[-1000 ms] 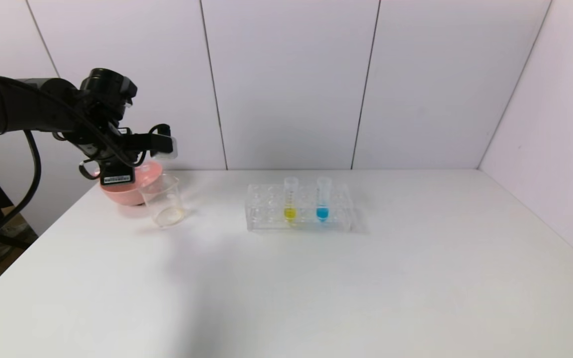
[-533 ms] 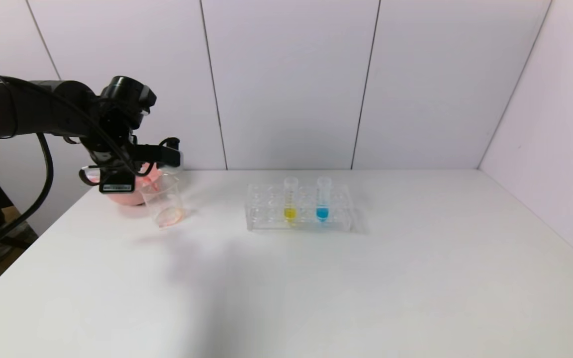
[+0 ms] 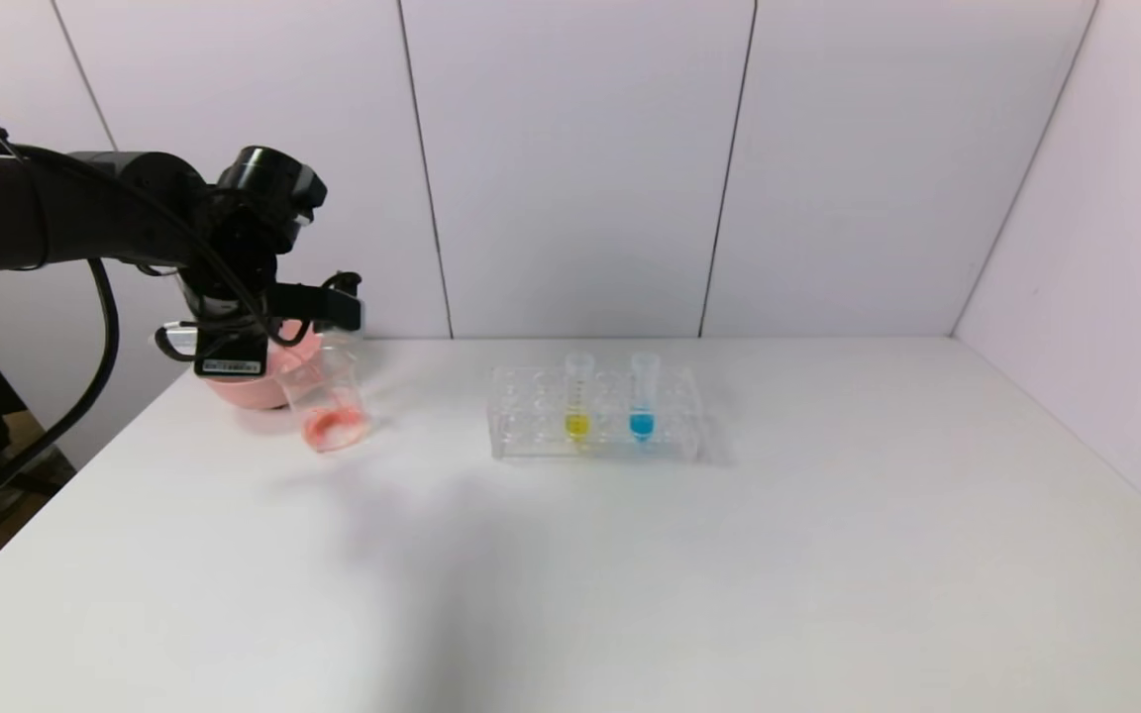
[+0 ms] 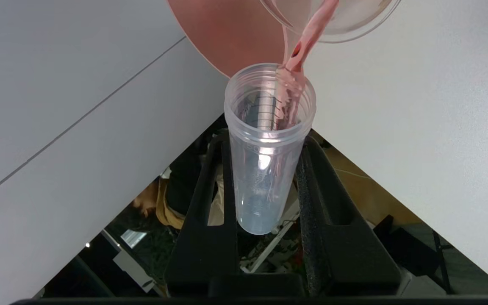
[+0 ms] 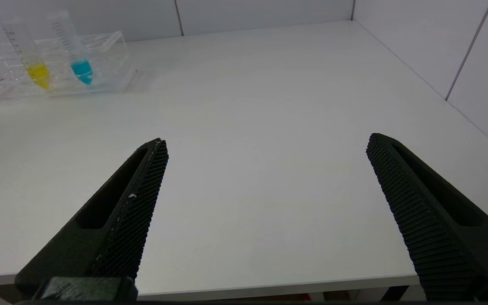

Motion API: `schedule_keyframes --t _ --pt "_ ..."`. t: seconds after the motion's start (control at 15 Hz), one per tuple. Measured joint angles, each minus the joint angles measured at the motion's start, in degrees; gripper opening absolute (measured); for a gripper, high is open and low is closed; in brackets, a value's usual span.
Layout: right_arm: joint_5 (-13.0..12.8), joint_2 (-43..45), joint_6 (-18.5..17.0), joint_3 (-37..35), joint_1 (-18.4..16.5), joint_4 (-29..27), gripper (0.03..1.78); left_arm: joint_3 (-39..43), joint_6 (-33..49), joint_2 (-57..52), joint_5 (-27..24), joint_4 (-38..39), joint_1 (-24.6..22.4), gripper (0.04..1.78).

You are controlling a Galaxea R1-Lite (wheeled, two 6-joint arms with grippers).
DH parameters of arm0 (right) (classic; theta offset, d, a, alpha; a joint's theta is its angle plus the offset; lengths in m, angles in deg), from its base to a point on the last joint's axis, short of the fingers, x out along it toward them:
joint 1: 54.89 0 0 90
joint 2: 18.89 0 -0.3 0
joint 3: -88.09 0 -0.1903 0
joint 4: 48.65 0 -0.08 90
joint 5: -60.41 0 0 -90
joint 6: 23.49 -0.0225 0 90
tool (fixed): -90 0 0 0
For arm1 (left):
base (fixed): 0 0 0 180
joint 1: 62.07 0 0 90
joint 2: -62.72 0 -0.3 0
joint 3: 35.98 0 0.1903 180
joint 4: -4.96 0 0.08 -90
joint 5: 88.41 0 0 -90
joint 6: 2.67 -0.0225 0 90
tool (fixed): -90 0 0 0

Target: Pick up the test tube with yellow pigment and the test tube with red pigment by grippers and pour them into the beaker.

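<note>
Our left arm [image 3: 46, 213] is a thick matte-black tube with black cables looping along and below it, one cinched by a small tie. Our left gripper [image 4: 265, 182] has two long black fingers with slotted cut-outs; a white barcode label sits on its wrist block. Our right gripper [image 5: 265, 178] shows two tapered black fingers [image 5: 129, 212] with finely ridged inner pads.

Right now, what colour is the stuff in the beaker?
Pinkish red, pooled in the beaker; the head view shows it best.
</note>
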State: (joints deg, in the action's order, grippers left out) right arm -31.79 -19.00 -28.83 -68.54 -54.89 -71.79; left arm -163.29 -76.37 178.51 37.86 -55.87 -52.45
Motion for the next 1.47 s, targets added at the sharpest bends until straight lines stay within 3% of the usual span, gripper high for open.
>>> schedule_keyframes --t 0.33,0.73,0.93,1.13,1.33,1.47 --pt "0.0 0.0 0.0 0.0 0.0 0.0 1.71 -5.2 1.8 1.7 7.9 -8.6 2.1 0.43" --pt "0.0 0.0 0.0 0.0 0.0 0.0 1.71 -6.9 3.2 3.1 7.9 -8.2 3.2 0.43" --pt "0.0 0.0 0.0 0.0 0.0 0.0 1.71 -8.4 7.2 2.2 0.8 -6.9 3.1 0.43" --pt "0.0 0.0 0.0 0.0 0.0 0.0 1.71 -9.2 19.8 0.5 -9.8 -2.6 1.5 0.43" --pt "0.0 0.0 0.0 0.0 0.0 0.0 1.71 -9.0 34.4 -0.6 -22.8 8.1 -1.3 0.43" --pt "0.0 0.0 0.0 0.0 0.0 0.0 1.71 -6.9 45.3 -1.2 -27.8 17.3 -2.2 0.43"
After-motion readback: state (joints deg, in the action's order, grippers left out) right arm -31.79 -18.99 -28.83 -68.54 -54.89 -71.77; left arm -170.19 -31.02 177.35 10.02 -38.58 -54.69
